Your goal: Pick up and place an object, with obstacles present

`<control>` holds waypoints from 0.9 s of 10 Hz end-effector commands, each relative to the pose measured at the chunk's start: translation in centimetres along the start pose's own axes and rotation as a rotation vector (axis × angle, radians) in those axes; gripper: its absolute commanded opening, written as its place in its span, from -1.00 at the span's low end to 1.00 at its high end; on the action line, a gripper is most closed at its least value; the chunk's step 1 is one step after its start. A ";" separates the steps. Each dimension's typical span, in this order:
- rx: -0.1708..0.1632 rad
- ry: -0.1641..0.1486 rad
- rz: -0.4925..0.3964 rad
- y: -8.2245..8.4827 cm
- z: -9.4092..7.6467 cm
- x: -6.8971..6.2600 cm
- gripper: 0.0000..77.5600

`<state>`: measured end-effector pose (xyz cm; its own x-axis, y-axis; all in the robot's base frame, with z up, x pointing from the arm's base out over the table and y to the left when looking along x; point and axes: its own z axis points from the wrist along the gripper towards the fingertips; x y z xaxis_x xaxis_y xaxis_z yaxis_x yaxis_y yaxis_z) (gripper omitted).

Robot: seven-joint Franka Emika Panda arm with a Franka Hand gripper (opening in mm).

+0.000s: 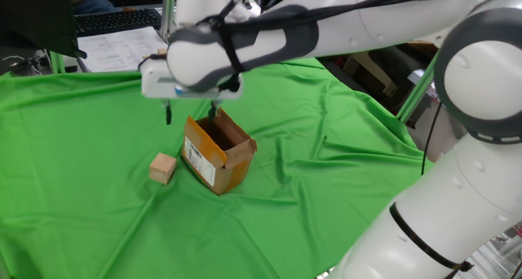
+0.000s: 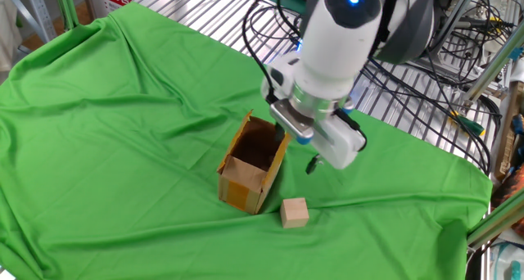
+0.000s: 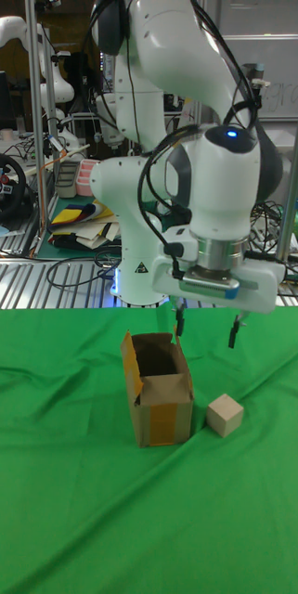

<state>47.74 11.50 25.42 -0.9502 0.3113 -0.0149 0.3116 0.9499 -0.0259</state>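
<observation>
The object, a small light-tan wooden cube (image 1: 162, 168) (image 2: 294, 212) (image 3: 225, 414), rests on the green cloth beside the obstacle. That obstacle is a brown cardboard box (image 1: 217, 155) (image 2: 252, 163) (image 3: 160, 390) with raised flaps and a white label. My gripper (image 1: 191, 113) (image 2: 296, 151) (image 3: 205, 329) hangs open and empty above them. In the tall fixed view one finger is by the box's far right corner and the other is over the cube. Neither finger touches anything.
A green cloth (image 1: 73, 230) with folds covers the table. A metal grid shelf (image 2: 213, 18) with cables runs along the back edge. A keyboard (image 1: 114, 19) and papers lie beyond the far side. The robot's white base (image 3: 144, 251) stands behind the box.
</observation>
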 end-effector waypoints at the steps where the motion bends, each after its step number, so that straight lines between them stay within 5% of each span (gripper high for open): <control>1: -0.001 0.004 -0.088 -1.4 -1.4 -2.0 1.00; 4: -0.024 0.005 -0.204 -3.1 -1.5 -4.2 1.00; 9: -0.027 0.001 -0.198 -4.2 -1.2 -5.3 1.00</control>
<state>51.38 5.91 26.69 -0.9933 0.1155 -0.0078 0.1155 0.9933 -0.0024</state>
